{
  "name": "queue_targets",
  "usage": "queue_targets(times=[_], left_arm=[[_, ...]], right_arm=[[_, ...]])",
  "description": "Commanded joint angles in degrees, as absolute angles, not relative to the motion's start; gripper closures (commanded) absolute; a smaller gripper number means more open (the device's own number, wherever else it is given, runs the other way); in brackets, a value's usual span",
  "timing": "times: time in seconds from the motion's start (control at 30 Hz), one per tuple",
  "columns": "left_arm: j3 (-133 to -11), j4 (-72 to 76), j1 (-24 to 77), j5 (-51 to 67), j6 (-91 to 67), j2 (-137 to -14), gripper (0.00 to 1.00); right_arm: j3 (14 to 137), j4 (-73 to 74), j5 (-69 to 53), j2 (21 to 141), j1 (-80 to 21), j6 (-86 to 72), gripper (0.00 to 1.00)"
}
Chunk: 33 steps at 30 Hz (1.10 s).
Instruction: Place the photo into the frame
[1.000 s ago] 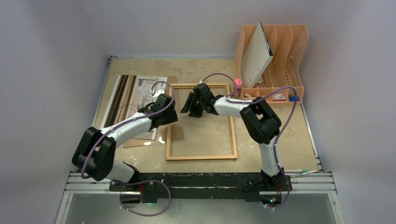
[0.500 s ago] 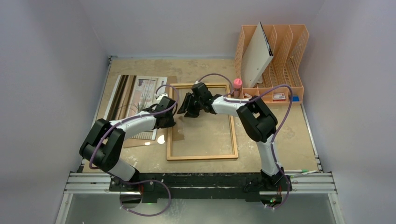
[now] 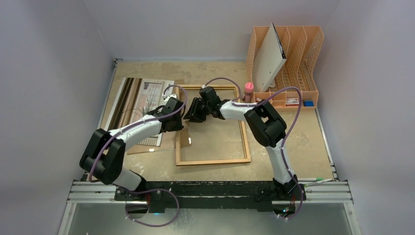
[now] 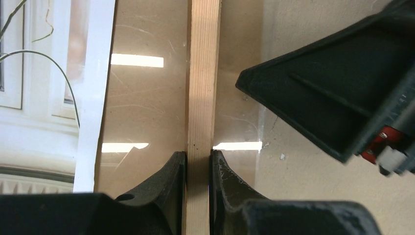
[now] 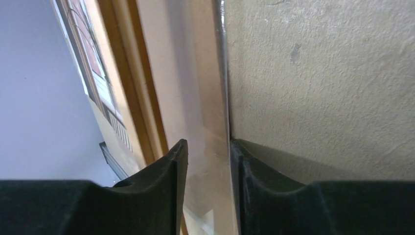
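Nearest to you, flat on the beige worktop (image 3: 303, 142), lies the light brown, thin-edged rectangular wooden picture frame (image 3: 213, 161). Your left end effector (image 4: 198, 188) pinches the left rail of this frame, and its two fingers press the wood from both sides. Just beside it, near the middle of the frame's left rail, your right end effector (image 5: 208, 186) has one finger on each side of the edge of the clear pane (image 5: 222, 73). One finger touches that edge, but you cannot tell from the views whether the pane is really clamped.

I judge that the step in hand is preparing the frame, not yet the loading. The large paper photo of a spiky green plant at a window (image 3: 147, 100) is outside the frame, to its left. It lies flat on a plain brown backing board (image 3: 168, 141), and no end effector touches it. The next move calls for a steady hold on the rail and a gentle, square closing on the thin pane, because I think it can slip or tilt easily. After that, one end effector must become free for the photo.

The count is two end effectors, one frame, one pane, one photo and one backing board. At the far right there is one orange plastic file rack (image 3: 313, 54) with one white flat board (image 3: 269, 58) leaning in it. One small pink-topped object (image 3: 249, 88) stands just in front of it.
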<state>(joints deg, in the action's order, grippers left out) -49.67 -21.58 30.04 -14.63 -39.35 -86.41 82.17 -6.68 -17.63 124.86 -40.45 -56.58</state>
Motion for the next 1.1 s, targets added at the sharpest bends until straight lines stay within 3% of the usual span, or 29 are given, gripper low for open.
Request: queue_targets(times=[0.0,0.5,0.83,0.97,1.07], left_arm=[[-52.9,-21.7,29.8,-12.6,-38.4,-81.4,1.0],[-53.4,-22.2,29.8,-7.6,-37.3,-79.8,1.0],[-53.0,-22.2,29.7,-7.8,-37.4,-79.3,1.0],[-52.6,-21.8,29.8,-7.7,-37.2,-79.1,1.0],[-52.3,-21.7,29.8,-7.9,-37.1,-79.1,1.0]], right_arm=[[84.0,-6.9,-18.7,126.9,-40.8,-57.8,0.63],[90.3,-9.0,-20.6,133.2,-44.1,-59.1,0.65],[89.8,-16.4,-23.6,136.3,-46.6,-62.2,0.76],[90.6,-17.3,-23.3,137.6,-47.3,-62.5,0.74],[88.9,-17.3,-21.1,136.1,-47.5,-62.5,0.66]])
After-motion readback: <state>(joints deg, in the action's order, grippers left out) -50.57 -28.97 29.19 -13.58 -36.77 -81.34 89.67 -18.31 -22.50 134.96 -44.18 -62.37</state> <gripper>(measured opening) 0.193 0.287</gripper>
